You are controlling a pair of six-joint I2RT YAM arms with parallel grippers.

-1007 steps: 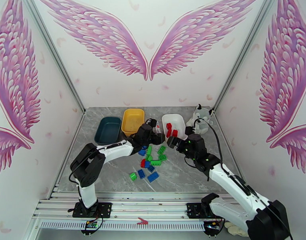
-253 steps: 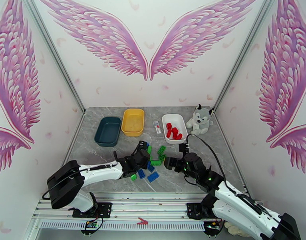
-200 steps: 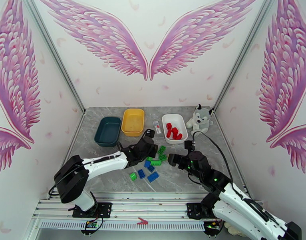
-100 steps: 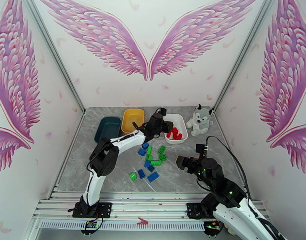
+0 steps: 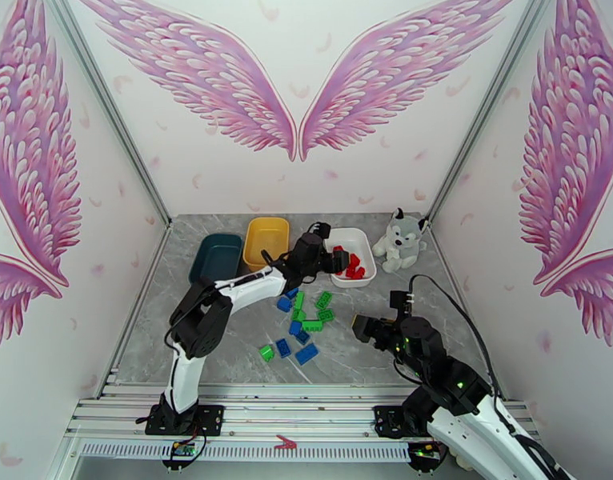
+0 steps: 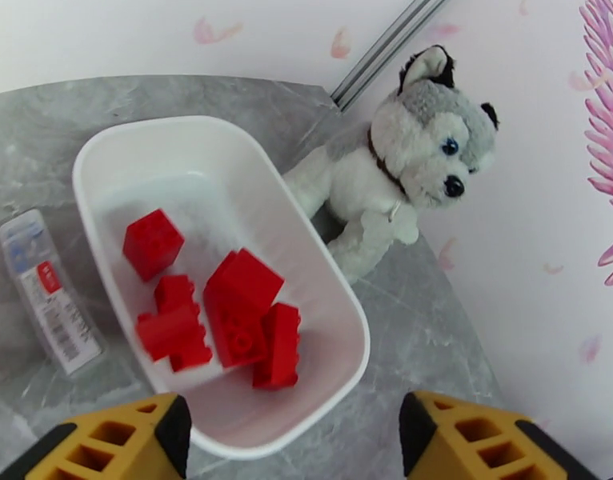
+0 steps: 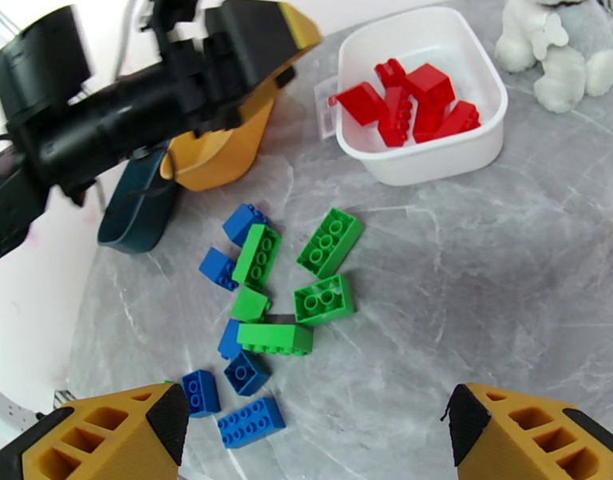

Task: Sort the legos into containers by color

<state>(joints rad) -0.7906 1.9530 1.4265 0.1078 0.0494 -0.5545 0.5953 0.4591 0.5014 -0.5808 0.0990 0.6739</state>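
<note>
Left gripper (image 6: 294, 430) hangs over near end of white rounded plastic tray (image 6: 186, 134), yellow fingers spread wide, nothing between them. About 6 red studded plastic bricks (image 6: 242, 294) lie heaped in that tray. Right gripper (image 7: 314, 426) is spread too, empty, above grey marble table (image 7: 466, 274). Green bricks (image 7: 330, 242) and blue bricks (image 7: 242, 422) lie loose in 1 cluster on table, nearer arm bases than yellow tray (image 5: 266, 243) and dark teal tray (image 5: 216, 264). Plush husky (image 6: 418, 154) sits just beside white tray.
</note>
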